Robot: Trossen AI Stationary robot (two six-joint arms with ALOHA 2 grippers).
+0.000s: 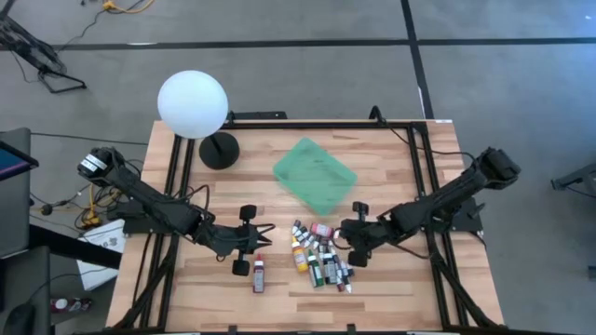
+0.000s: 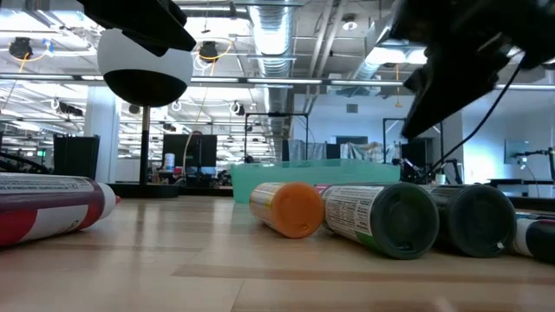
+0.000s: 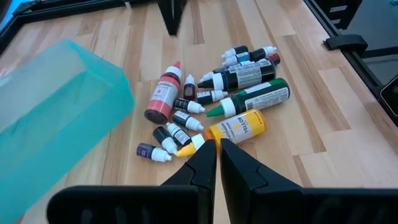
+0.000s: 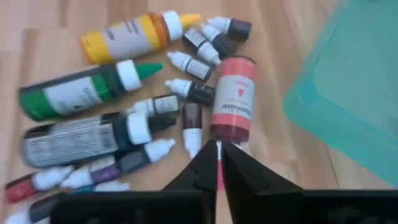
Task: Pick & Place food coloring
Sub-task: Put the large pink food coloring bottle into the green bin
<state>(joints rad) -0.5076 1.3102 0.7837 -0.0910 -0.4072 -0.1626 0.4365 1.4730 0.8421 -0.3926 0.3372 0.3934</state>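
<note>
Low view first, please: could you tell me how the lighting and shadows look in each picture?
Low view: ceiling lights behind face the camera, so the globe lamp is dark underneath and the food coloring shows shaded ends. High view: the lamp looks bright white, with no hard shadows on the table. Left wrist view: even light, faint shadows beside the bottles.

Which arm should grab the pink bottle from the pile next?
Right, probably. The right gripper sits at the pile's edge, its shut fingertips pointing at the pink bottle, with the tray close behind. The left gripper, also shut, faces the yellow bottle across the pile.
</note>
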